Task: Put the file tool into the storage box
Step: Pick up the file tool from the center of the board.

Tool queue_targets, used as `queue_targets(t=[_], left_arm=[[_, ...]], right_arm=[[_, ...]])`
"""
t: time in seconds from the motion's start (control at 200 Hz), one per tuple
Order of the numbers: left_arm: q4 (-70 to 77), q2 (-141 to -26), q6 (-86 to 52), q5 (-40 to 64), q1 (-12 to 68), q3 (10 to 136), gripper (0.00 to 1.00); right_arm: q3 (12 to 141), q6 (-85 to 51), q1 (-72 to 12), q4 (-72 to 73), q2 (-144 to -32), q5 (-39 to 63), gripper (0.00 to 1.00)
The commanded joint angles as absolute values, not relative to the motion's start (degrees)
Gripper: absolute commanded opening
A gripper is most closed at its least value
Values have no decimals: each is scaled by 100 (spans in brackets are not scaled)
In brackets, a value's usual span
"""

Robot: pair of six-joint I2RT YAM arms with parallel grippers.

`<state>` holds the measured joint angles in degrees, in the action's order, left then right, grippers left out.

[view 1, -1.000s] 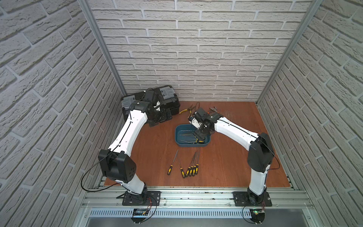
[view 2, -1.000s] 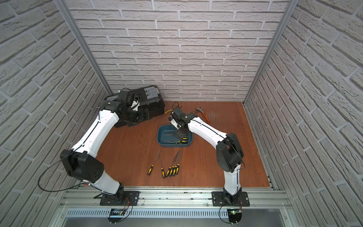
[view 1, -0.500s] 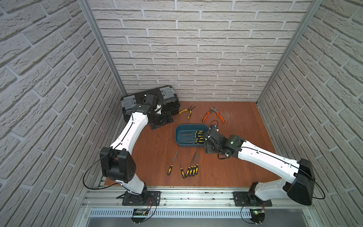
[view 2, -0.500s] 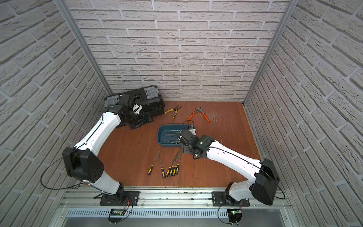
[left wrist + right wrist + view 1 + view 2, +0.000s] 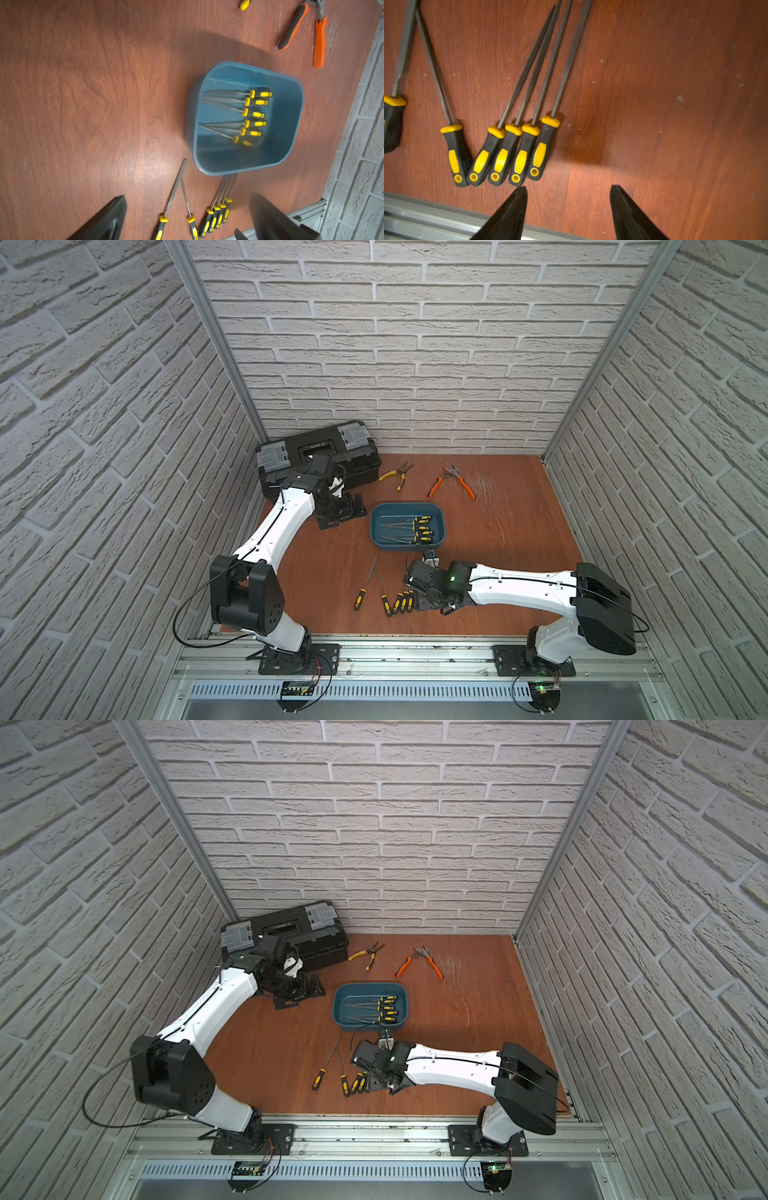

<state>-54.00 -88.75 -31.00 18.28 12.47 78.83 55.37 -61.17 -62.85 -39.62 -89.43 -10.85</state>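
The storage box [image 5: 376, 531] [image 5: 338, 1013] is a teal tub at mid-table with several yellow-and-black-handled files [image 5: 249, 114] lying in it. Several more file tools [image 5: 401, 601] [image 5: 357, 1083] lie in a row on the table in front of the box. My right gripper [image 5: 568, 188] [image 5: 419, 603] is open and low beside the row's right end, nothing between its fingers. One fingertip [image 5: 521, 193] sits just past the handle ends of the nearest file tool [image 5: 542, 149]. My left gripper [image 5: 188, 196] [image 5: 343, 514] hangs open left of the box, empty.
A black toolbox [image 5: 320, 452] stands in the back left corner behind the left arm. Yellow pliers [image 5: 397, 475] and orange pliers [image 5: 453, 483] lie behind the box. An aluminium rail [image 5: 425, 209] [image 5: 415, 651] runs along the table's front edge, close to the file handles.
My right arm has swung from over the storage box to the front, down beside the row of file tools, and its jaws have narrowed a little. The left arm has shifted only slightly.
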Motion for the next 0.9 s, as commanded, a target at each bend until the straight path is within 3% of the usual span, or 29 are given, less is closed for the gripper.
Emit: queue_targets(t=[0.0,0.29,0.535,0.72,0.895], left_arm=[[-5392,-8695,-3027,1860,1272,7772,98],[-5444,-8808,-3066,1908,1389,7884,98],[-5550,-8963,-3198,1712,1747,8129,98],[-5655,-9077,-3284,1574,1968,8414,98],[-5730,-9075,-3291,1418,2005,8640,98]], right_arm=[[5552,-6394,-6284,-3653,-8965,-1101,68],[5327,-6293,-6156,-2944,-9457,-846,66],[5228,-6161,-5910,-2997,-9715,-757,57],[4910,-6297,-5837,-3505,-9153,-1142,51],[4485,-6187,-5844,-3396,-8332,-1272,52]])
